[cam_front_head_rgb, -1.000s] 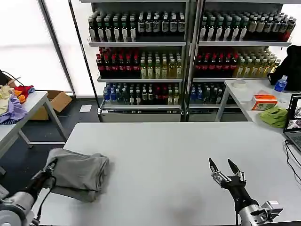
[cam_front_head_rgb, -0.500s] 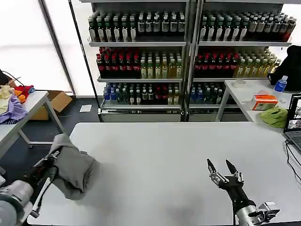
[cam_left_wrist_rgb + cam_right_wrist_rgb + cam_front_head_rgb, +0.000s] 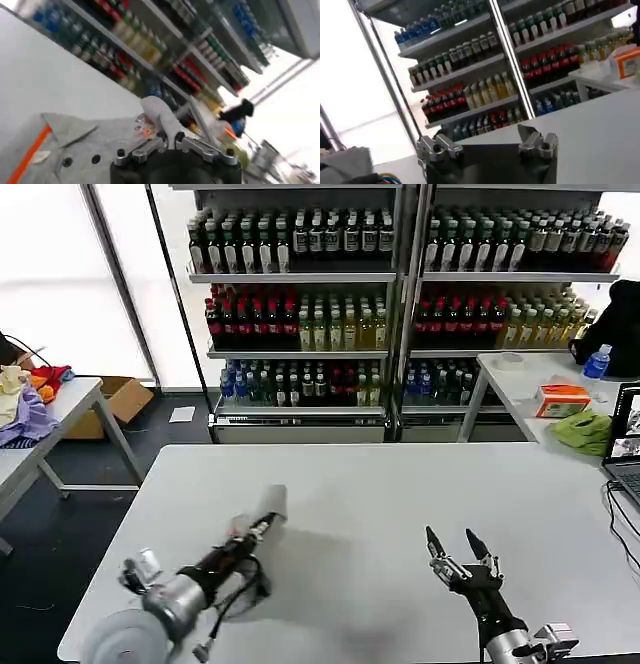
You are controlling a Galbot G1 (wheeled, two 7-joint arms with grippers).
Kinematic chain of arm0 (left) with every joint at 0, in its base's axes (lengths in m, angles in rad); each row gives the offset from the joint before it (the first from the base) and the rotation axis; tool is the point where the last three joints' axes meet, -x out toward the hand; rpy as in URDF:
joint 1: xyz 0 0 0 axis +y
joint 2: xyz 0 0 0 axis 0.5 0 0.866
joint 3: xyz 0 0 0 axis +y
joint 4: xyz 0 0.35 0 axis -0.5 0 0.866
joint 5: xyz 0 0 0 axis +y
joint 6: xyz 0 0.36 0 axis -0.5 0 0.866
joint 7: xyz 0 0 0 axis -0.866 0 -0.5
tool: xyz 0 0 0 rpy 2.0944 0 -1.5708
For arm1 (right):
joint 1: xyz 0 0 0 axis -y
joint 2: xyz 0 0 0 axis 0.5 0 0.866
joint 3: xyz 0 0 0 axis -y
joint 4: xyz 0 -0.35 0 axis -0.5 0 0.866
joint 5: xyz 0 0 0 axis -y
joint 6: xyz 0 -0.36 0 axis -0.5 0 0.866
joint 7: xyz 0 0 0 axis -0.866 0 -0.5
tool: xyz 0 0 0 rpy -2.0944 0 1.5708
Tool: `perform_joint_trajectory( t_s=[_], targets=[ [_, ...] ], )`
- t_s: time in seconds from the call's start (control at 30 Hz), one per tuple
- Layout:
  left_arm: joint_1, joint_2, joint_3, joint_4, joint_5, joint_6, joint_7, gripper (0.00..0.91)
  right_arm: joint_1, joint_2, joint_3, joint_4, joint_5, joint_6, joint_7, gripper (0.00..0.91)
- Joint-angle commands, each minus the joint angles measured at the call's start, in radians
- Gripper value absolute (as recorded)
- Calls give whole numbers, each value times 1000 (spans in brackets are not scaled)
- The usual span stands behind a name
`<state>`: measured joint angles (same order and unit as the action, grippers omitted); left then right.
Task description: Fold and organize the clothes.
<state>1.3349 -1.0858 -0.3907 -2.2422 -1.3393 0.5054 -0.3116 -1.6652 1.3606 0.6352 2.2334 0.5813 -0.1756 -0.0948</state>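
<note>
Head view: the left gripper (image 3: 262, 524) is over the white table (image 3: 400, 484), left of the middle, pinching a bit of grey shirt (image 3: 275, 502). The right gripper (image 3: 456, 546) hangs over the table near its front, fingers spread, holding nothing.

Left wrist view: the fingers (image 3: 162, 135) pinch a fold of the shirt (image 3: 85, 142). Its collar has an orange lining.

Right wrist view: the fingers (image 3: 527, 135) are apart, with shelves of bottles (image 3: 480, 75) behind.

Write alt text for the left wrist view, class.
The left claw is shut on a fold of a light grey shirt with an orange-lined buttoned collar, lying on a white table. Shelves of bottled drinks stand behind.
</note>
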Motion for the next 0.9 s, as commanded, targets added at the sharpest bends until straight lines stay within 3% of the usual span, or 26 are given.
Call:
perform_joint_trajectory(
  t_s=[0.03, 0.23, 0.43, 0.57, 0.73, 0.77, 0.8, 0.9],
  targets=[
    [-189, -208, 408, 292, 238, 35, 222, 907, -15, 12, -91, -26, -45, -5, -5, 907],
    [-192, -224, 359, 282, 244, 15, 250, 907, -3, -2, -129, -74, -59, -19, 0, 907],
    [-129, -140, 222, 99, 442, -14, 298, 907, 44, -33, -195, -128, 5, -94, 32, 907],
    [-17, -72, 28, 39, 730, -6, 342, 907, 113, -33, -274, -180, 19, -205, 134, 907],
    [67, -59, -212, 25, 778, -42, 334, 907, 209, -37, -361, -265, 61, -242, 116, 907],
    [74, -60, -228, 23, 777, -43, 334, 907, 219, -34, -367, -276, 83, -253, 120, 322],
    [82, -63, -257, 20, 779, -49, 336, 907, 237, -27, -374, -291, 106, -279, 133, 0],
    [103, -78, -300, 3, 781, -58, 338, 907, 282, -4, -392, -333, 117, -284, 161, 0]
  ],
)
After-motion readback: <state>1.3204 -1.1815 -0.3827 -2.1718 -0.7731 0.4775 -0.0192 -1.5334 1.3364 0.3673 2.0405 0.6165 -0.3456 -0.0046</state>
